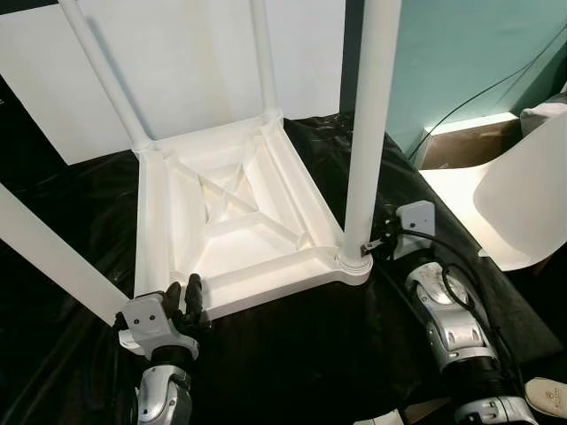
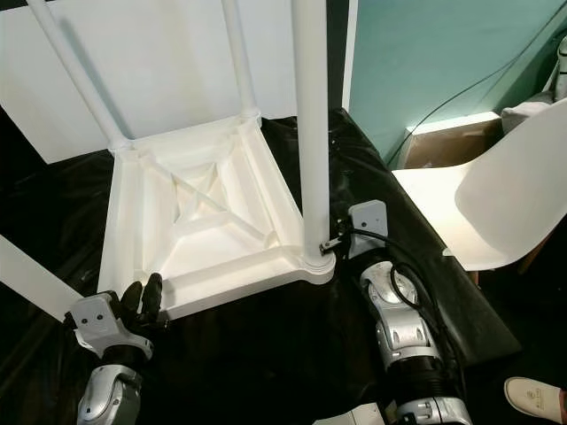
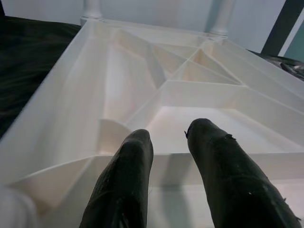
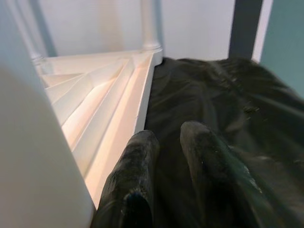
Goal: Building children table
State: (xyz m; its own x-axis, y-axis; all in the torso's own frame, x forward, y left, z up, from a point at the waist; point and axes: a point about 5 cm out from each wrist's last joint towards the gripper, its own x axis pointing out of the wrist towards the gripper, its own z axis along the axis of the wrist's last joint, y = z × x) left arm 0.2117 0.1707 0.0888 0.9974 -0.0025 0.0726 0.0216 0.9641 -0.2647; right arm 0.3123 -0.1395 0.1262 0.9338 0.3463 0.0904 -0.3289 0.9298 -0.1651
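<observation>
The white children's table (image 1: 235, 217) lies upside down on a black sheet (image 1: 292, 354), its ribbed underside facing up. Two far legs (image 1: 102, 75) stand up from the back corners. A thick near right leg (image 1: 368, 133) rises from its socket. The near left leg (image 1: 53, 257) slants off to the left from the near left corner. My left gripper (image 1: 183, 292) sits at the table's near rim beside that corner, open, with nothing between its fingers (image 3: 135, 156). Down beside the base of the near right leg is my right gripper (image 1: 383, 239), its fingers (image 4: 137, 161) apart over the sheet.
A white chair (image 2: 496, 204) stands close on the right, with an open cardboard box (image 1: 465, 142) behind it. A white panel (image 1: 177, 62) and a teal wall (image 1: 461, 53) close the back. A shoe (image 2: 536, 397) lies at the lower right.
</observation>
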